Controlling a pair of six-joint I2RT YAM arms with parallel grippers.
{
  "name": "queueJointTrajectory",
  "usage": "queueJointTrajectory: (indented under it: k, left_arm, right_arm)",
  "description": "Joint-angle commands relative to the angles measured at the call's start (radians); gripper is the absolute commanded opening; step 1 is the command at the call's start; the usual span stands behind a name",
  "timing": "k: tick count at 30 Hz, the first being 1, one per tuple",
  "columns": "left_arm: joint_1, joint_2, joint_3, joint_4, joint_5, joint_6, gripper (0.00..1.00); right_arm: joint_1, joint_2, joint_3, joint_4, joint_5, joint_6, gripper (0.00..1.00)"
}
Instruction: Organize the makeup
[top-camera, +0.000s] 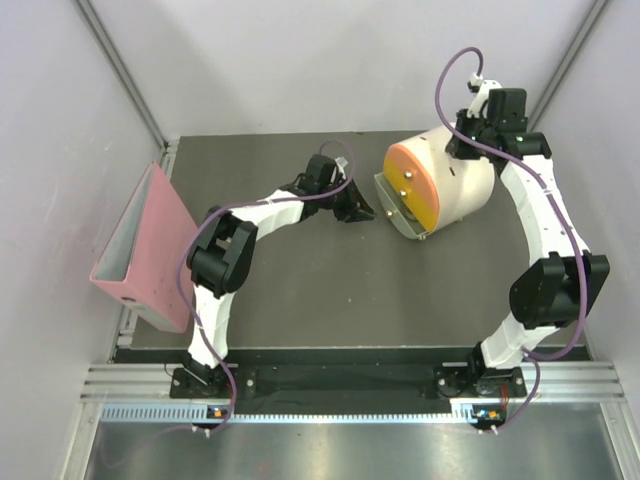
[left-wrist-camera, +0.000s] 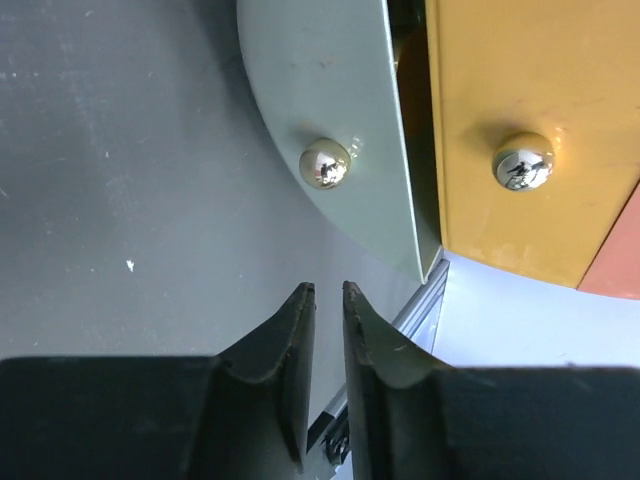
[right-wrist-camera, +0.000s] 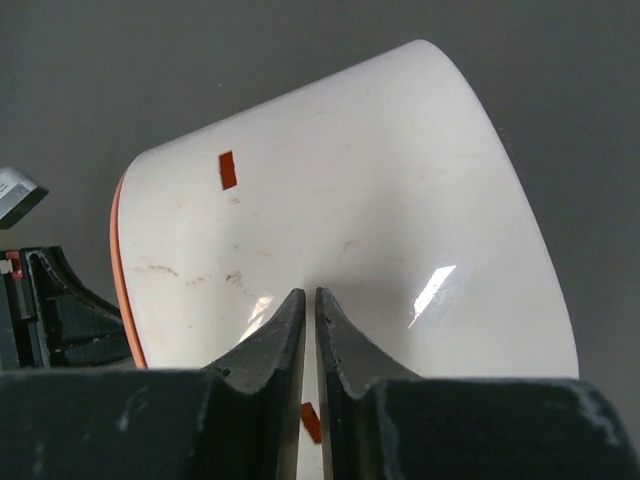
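None of the makeup items shows in any view. The rounded cream box (top-camera: 455, 180) lies at the back right, its orange-yellow drawer fronts (top-camera: 415, 185) facing left. A grey-green drawer front (left-wrist-camera: 330, 100) with a chrome knob (left-wrist-camera: 325, 163) stands pulled out from the box, next to a yellow drawer (left-wrist-camera: 530, 90). My left gripper (top-camera: 358, 208) (left-wrist-camera: 328, 290) sits just in front of that pulled-out drawer, jaws almost together, holding nothing. My right gripper (top-camera: 462, 140) (right-wrist-camera: 311, 295) is shut, its tips against the box's cream shell (right-wrist-camera: 350, 170).
A pink binder (top-camera: 145, 250) leans at the table's left edge. The dark mat (top-camera: 330, 290) lies between the arms. Grey walls close in the back and both sides.
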Motion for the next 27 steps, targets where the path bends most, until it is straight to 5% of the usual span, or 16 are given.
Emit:
queueJointTrajectory:
  k: [1, 9, 14, 27]
  left_arm:
    - [-0.008, -0.034, -0.018, 0.029, -0.018, 0.009, 0.24]
    - [-0.026, 0.022, -0.015, 0.148, -0.001, -0.067, 0.27]
    - [-0.043, 0.068, -0.002, 0.228, 0.013, -0.153, 0.27]
    - [-0.043, 0.134, 0.010, 0.343, -0.024, -0.278, 0.30]
  right_arm:
    - [-0.007, 0.046, 0.049, -0.178, 0.066, -0.050, 0.13]
    - [-0.008, 0.039, 0.010, -0.208, 0.145, -0.088, 0.12]
    - [-0.005, 0.045, -0.029, -0.209, 0.168, -0.091, 0.00]
    - [-0.005, 0.048, -0.079, -0.195, 0.138, -0.122, 0.00]
